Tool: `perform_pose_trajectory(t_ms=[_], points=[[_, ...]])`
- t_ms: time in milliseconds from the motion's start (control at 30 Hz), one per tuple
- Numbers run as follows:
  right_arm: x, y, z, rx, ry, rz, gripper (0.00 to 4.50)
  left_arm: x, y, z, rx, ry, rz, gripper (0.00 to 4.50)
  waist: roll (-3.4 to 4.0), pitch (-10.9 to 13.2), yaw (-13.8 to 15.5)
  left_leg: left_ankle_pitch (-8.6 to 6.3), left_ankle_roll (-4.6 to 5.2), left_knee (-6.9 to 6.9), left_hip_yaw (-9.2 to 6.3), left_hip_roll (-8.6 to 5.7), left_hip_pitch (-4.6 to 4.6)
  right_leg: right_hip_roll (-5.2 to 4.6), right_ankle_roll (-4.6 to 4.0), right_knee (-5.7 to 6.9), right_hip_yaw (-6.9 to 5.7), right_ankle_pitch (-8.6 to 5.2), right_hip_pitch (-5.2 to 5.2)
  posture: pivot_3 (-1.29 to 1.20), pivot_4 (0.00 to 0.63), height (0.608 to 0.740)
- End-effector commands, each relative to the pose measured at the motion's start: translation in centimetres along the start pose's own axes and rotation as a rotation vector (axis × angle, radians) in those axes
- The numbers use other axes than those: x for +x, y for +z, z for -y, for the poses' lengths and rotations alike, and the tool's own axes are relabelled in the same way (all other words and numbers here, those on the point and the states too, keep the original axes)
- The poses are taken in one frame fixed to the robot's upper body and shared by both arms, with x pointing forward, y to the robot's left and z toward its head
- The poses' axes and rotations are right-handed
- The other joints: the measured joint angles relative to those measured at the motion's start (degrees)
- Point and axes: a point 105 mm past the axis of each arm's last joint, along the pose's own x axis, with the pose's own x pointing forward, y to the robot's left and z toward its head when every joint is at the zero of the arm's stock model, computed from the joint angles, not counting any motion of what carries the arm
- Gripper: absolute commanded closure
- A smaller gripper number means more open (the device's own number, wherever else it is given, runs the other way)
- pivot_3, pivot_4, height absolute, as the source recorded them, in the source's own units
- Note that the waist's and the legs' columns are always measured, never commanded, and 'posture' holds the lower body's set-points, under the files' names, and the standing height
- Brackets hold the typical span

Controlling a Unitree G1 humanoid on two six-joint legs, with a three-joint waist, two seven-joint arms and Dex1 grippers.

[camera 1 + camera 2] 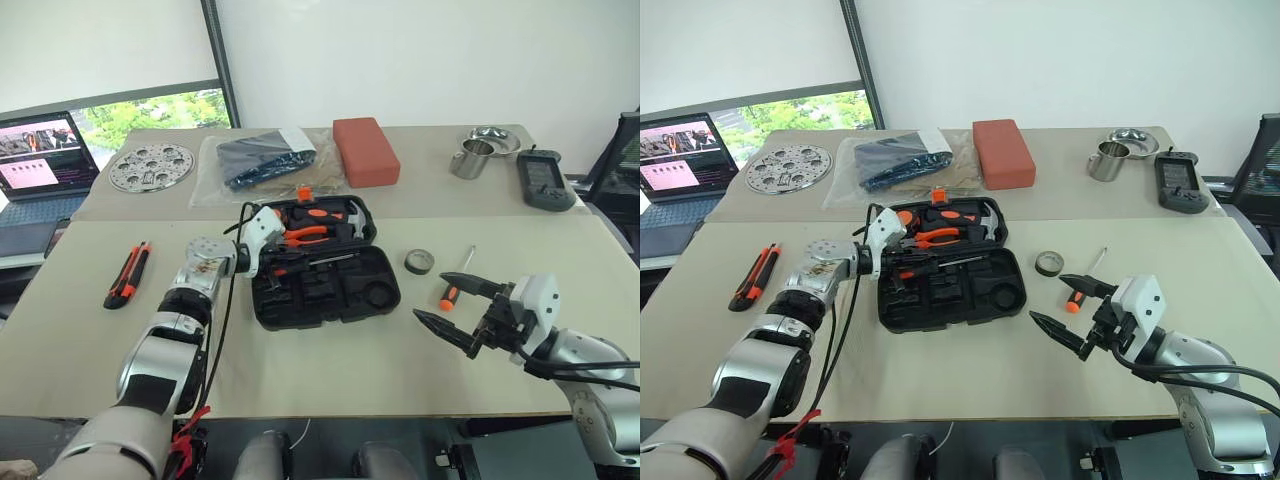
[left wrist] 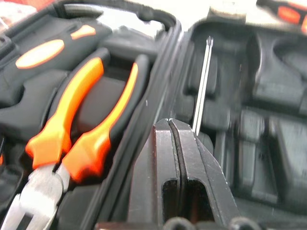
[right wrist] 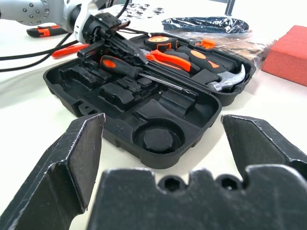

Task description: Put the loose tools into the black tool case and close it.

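Observation:
The black tool case (image 1: 378,300) lies open in the middle of the table. Pliers (image 2: 81,120) and a hammer (image 1: 352,213) sit in its far half. A screwdriver (image 3: 120,67) with an orange and black handle lies in the near half, near the hinge. My left gripper (image 1: 270,260) hangs over that handle, shut, its fingers (image 2: 184,158) pressed together beside the steel shaft (image 2: 202,81). An orange and black utility knife (image 1: 127,275) lies left of the case. To the right lie a roll of tape and a slim orange screwdriver (image 1: 452,290). My right gripper (image 1: 432,297) hovers open beside that screwdriver.
At the back stand a perforated metal disc (image 1: 150,167), a dark item in a clear bag (image 1: 265,160), a red block (image 1: 365,150), a steel cup (image 1: 472,158) and a dark handset (image 1: 545,180). A laptop (image 1: 40,150) sits at the far left.

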Motion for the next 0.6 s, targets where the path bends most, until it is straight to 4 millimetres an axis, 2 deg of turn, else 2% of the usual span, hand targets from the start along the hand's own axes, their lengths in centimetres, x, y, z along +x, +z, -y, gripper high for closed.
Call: perform_pose_trajectory(t_ms=[33, 200, 400, 600], points=[[-0.2, 1.3, 0.0, -0.061, -0.004, 0.034, 0.0, -0.2, 1.9, -0.4, 0.046, -0.008, 0.05, 4.45, 0.0, 0.0, -0.1, 0.0, 0.0, -0.01, 0.0, 0.0, 0.0, 0.01, 0.0, 0.0, 0.0, 0.0, 0.0, 0.0, 0.15, 0.74], [-0.2, 1.2, -0.1, -0.06, -0.002, 0.029, 0.0, -0.3, 2.6, 0.2, 0.025, -0.053, 0.105, 4.45, 0.0, 0.0, -0.1, 0.02, -0.03, -0.01, 0.0, 0.02, 0.01, 0.03, 0.0, 0.02, -0.01, 0.0, 0.0, 0.0, 0.15, 0.74], [-0.2, 1.2, -0.1, -0.063, 0.0, 0.025, 0.0, -0.1, 1.6, 0.7, 0.033, -0.081, 0.056, 4.45, 0.0, 0.0, -0.1, 0.02, -0.03, 0.0, 0.0, 0.01, 0.01, 0.03, 0.0, 0.02, -0.01, 0.0, 0.0, 0.0, 0.15, 0.74], [-0.3, 1.3, -0.2, -0.066, 0.001, 0.02, 0.0, 0.0, -0.5, 0.7, 0.101, -0.073, -0.077, 4.45, 0.0, 0.0, -0.1, 0.02, -0.03, 0.0, 0.0, 0.0, 0.01, 0.02, 0.0, 0.01, -0.01, 0.0, 0.0, 0.0, 0.15, 0.74]])
